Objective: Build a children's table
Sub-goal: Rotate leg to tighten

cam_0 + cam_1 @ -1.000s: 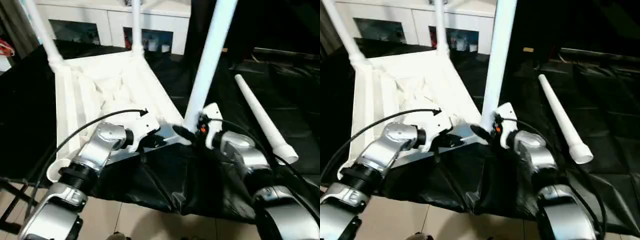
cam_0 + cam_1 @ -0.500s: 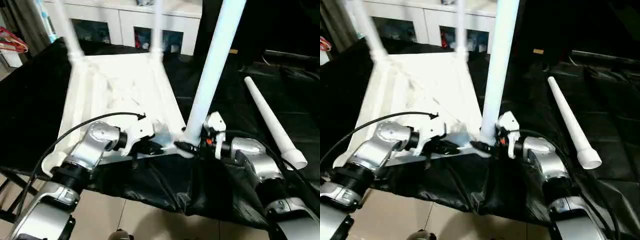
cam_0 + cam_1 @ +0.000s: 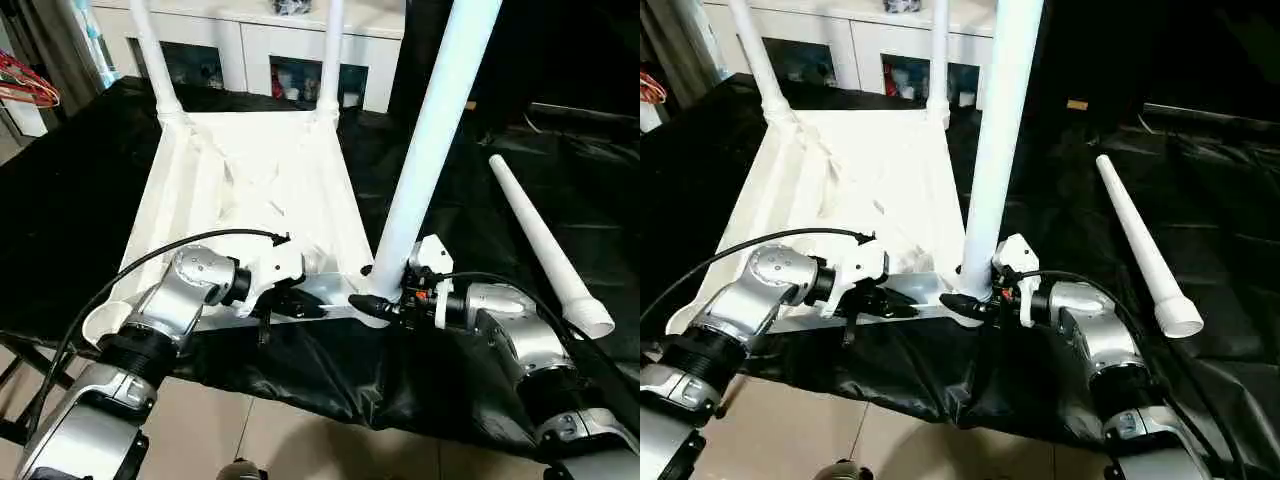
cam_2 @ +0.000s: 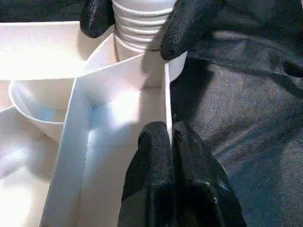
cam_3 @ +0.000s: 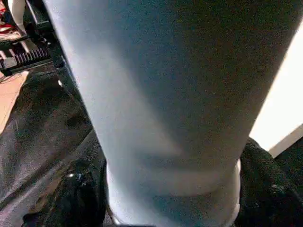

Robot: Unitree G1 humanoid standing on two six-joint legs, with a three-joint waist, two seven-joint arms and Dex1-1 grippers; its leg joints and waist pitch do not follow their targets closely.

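I count one white tabletop (image 3: 255,190) lying upside down on the black-covered work table (image 3: 60,200), and four white legs: two standing in the far corner sockets (image 3: 160,75) (image 3: 330,70), one upright in the near right corner (image 3: 430,150), and one loose leg (image 3: 545,245) lying on the cloth to the right. Compared with a second ago, my view is nearly the same and the right gripper has moved a little at the same height. My left gripper (image 4: 170,142) reaches in level — its fingers pressed together on the thin near rim (image 4: 166,101). My right gripper (image 3: 385,308) reaches in level from the right, its fingers spread around the base of the near leg.
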